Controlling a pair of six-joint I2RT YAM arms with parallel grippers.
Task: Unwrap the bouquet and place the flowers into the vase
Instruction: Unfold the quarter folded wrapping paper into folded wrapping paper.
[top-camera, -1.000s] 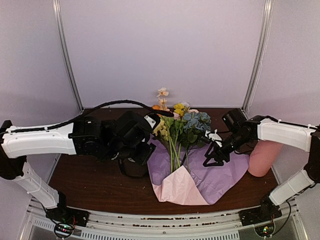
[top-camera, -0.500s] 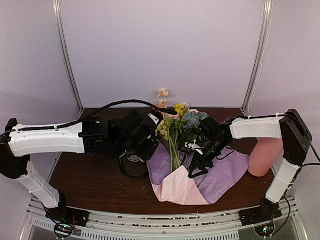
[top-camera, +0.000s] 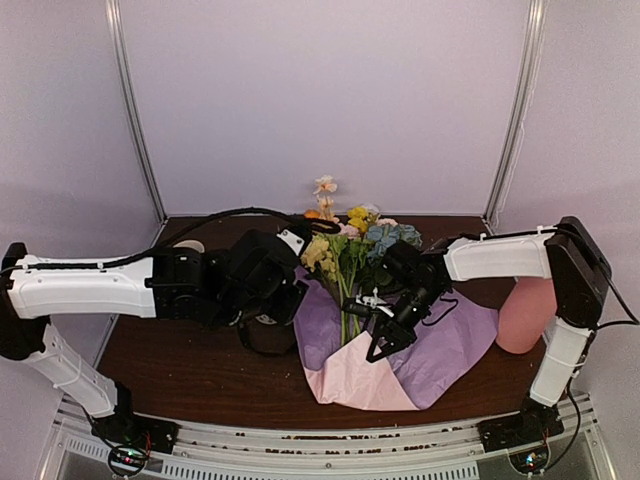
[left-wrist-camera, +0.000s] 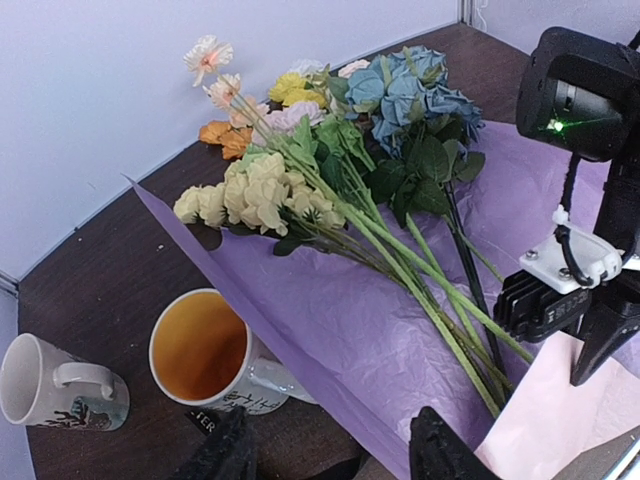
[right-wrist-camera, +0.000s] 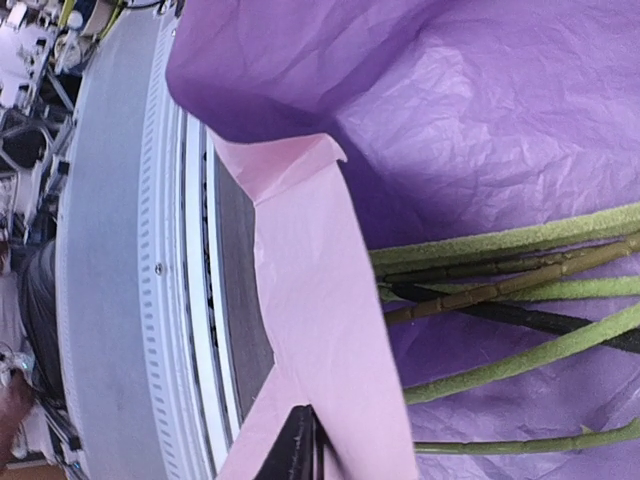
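Observation:
The bouquet lies unwrapped. Its lilac tissue paper (top-camera: 440, 350) is spread flat on the table, and a pink fold (top-camera: 355, 380) points toward the flowers. The flowers (top-camera: 345, 255) lie on the paper with blooms toward the back wall and green stems (right-wrist-camera: 520, 240) running forward. My right gripper (top-camera: 378, 348) is down beside the stem ends. Its fingers (right-wrist-camera: 300, 445) are pinched together at the pink fold (right-wrist-camera: 320, 300). My left gripper (left-wrist-camera: 335, 455) hovers open over the paper's left edge (left-wrist-camera: 250, 330). The pink vase (top-camera: 525, 315) is at the table's right, partly behind the right arm.
A white mug (left-wrist-camera: 200, 345) with an orange inside stands just left of the paper, under my left gripper. A second mug (left-wrist-camera: 50, 385) stands upright farther left. A scrap of black printed ribbon (left-wrist-camera: 203, 421) lies by the first mug. The table's metal rail (right-wrist-camera: 120, 300) is close.
My right arm swung left from the right side of the table and dropped to the pink fold by the stem ends, and its jaws closed. The left arm barely moved.

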